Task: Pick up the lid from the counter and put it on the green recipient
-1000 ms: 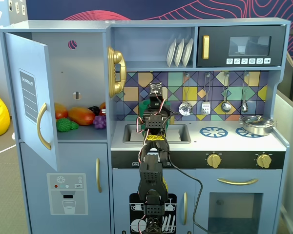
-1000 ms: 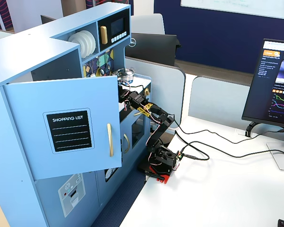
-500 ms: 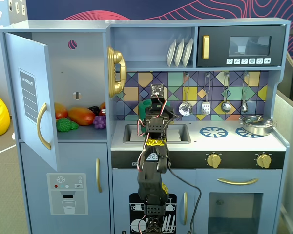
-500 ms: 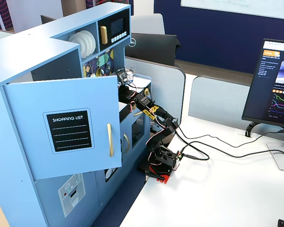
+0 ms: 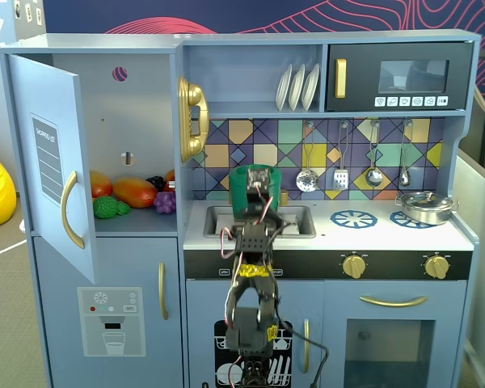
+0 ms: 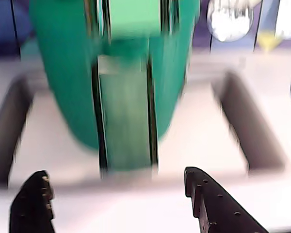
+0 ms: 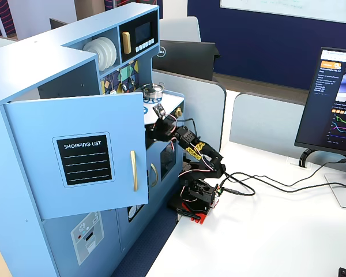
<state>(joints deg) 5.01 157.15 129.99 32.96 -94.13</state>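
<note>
The green recipient (image 5: pixel 244 183) is a tall dark-green pot standing upright at the sink (image 5: pixel 297 221) of the white counter (image 5: pixel 372 235). In the wrist view the pot (image 6: pixel 63 73) fills the upper middle, blurred, with its ribbed handle (image 6: pixel 126 126) facing me. My gripper (image 6: pixel 115 172) is open and empty, low over the counter just in front of the handle, with one black finger (image 6: pixel 31 204) on either side. In a fixed view the gripper (image 5: pixel 257 202) covers the pot's front. The lid does not show clearly in any view.
A shiny silver pan (image 5: pixel 424 208) sits on the right burner, and a blue burner print (image 5: pixel 353 217) lies beside the sink. The fridge door (image 5: pixel 52 162) hangs open at the left with toy fruit (image 5: pixel 133 192) inside. Utensils hang on the back wall.
</note>
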